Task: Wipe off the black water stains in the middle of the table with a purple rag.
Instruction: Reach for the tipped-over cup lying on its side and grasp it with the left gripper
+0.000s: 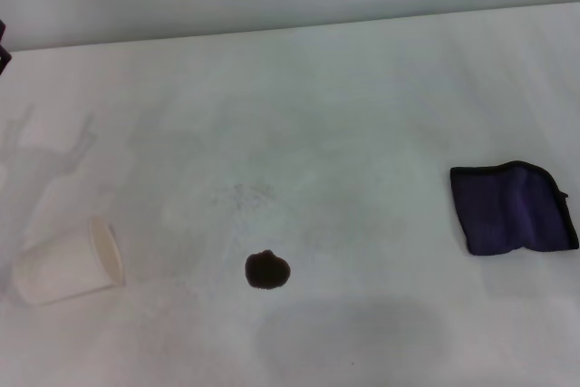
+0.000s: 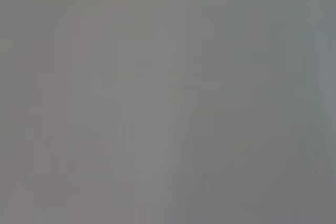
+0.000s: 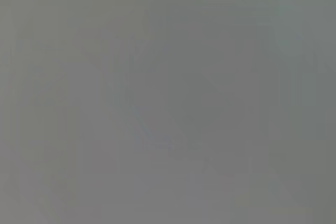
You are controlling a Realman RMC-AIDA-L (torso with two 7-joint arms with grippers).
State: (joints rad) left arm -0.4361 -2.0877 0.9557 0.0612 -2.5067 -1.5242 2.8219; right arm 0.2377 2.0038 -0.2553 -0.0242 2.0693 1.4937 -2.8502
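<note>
Just purple rag [image 1: 514, 208], no claw

The left wrist view shows only a plain, flat grey surface [image 2: 168, 98] filling the whole frame, with faint paler and darker vertical streaks across it. What this surface is cannot be told, and nothing stands out against it.

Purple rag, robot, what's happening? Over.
Both grippers out of view. Purple rag lies untouched, right of black stain. Tipped paper cup left, not blocking.
</note>
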